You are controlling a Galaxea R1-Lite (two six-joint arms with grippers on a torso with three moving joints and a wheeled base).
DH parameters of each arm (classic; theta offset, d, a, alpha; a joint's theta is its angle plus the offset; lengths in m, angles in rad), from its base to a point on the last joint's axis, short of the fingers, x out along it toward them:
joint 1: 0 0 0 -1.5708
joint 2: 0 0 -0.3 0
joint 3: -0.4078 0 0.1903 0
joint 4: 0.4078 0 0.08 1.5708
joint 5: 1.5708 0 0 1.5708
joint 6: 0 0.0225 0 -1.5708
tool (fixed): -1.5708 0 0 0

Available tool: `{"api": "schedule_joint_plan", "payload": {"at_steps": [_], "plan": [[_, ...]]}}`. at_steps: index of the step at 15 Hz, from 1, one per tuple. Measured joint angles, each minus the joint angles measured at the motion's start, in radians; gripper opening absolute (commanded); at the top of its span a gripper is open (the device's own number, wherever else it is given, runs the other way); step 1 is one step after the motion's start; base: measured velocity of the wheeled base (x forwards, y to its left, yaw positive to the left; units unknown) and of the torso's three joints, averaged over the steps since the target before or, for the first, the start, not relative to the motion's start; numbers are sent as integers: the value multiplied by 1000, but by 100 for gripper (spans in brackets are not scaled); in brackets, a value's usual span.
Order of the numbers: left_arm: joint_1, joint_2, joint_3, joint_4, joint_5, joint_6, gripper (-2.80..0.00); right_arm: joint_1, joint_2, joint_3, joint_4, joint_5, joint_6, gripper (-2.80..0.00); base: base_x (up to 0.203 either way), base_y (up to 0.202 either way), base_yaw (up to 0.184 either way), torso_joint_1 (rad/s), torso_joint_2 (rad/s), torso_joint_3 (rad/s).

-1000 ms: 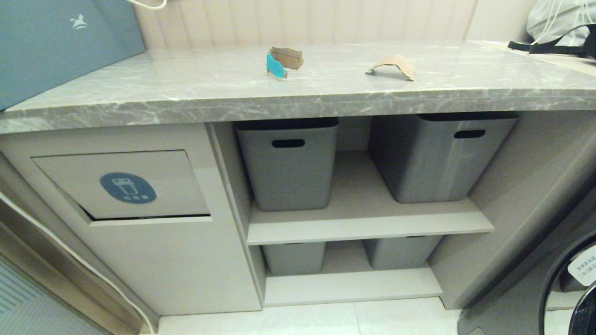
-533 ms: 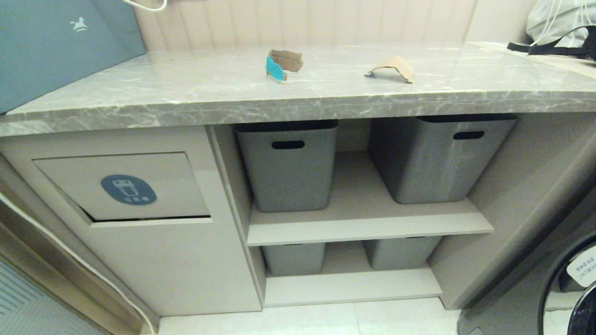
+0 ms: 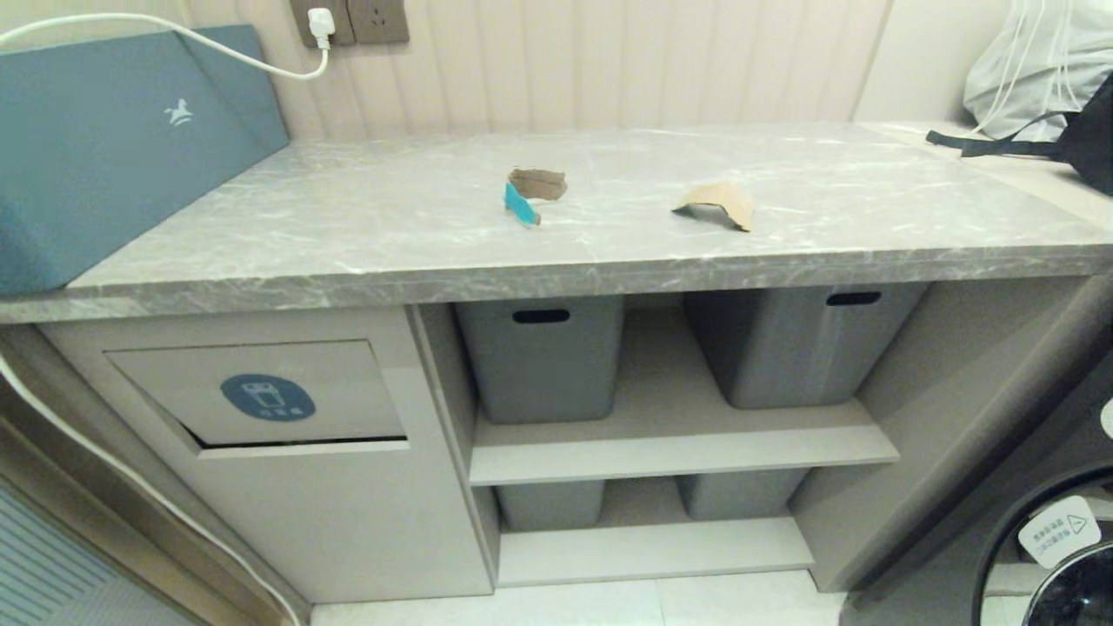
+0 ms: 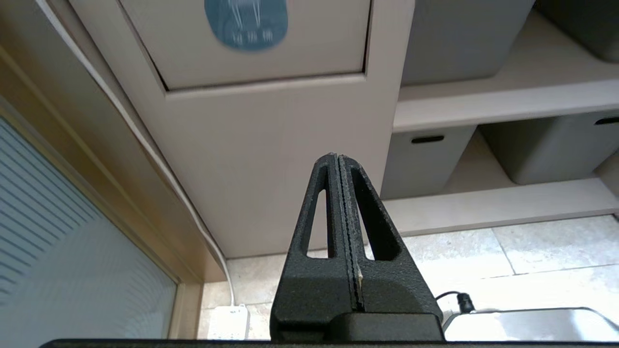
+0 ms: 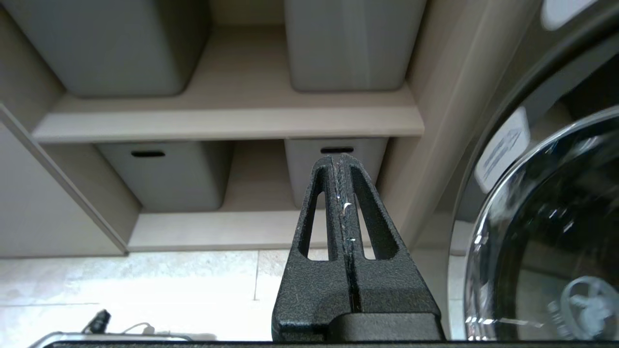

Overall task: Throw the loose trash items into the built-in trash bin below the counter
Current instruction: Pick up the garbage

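Two loose trash items lie on the grey marble counter: a curled cardboard scrap with a teal face near the middle, and a plain tan arched scrap to its right. The built-in trash bin flap with its round blue sticker sits below the counter on the left; it also shows in the left wrist view as the bin flap. Neither arm shows in the head view. My left gripper is shut and empty, low before the cabinet. My right gripper is shut and empty, facing the lower shelves.
Grey tubs stand on beige shelves right of the bin. A blue-grey box stands at the counter's left, with a white cable running down. A washing machine door is at lower right; a bag lies far right.
The head view has risen: the whole scene has slid down the picture, so more of the counter top and the wall sockets show. The scraps have not moved on the counter.
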State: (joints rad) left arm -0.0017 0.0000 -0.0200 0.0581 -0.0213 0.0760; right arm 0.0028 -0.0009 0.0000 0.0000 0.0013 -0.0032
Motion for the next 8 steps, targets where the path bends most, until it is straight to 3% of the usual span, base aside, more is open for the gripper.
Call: {"api": "schedule_joint_plan", "payload": {"at_steps": [8], "plan": [[0, 0, -1, 0, -1, 0, -280, 0, 0, 0, 0, 0, 0, -280, 0, 0, 0, 204, -484, -278]]}}
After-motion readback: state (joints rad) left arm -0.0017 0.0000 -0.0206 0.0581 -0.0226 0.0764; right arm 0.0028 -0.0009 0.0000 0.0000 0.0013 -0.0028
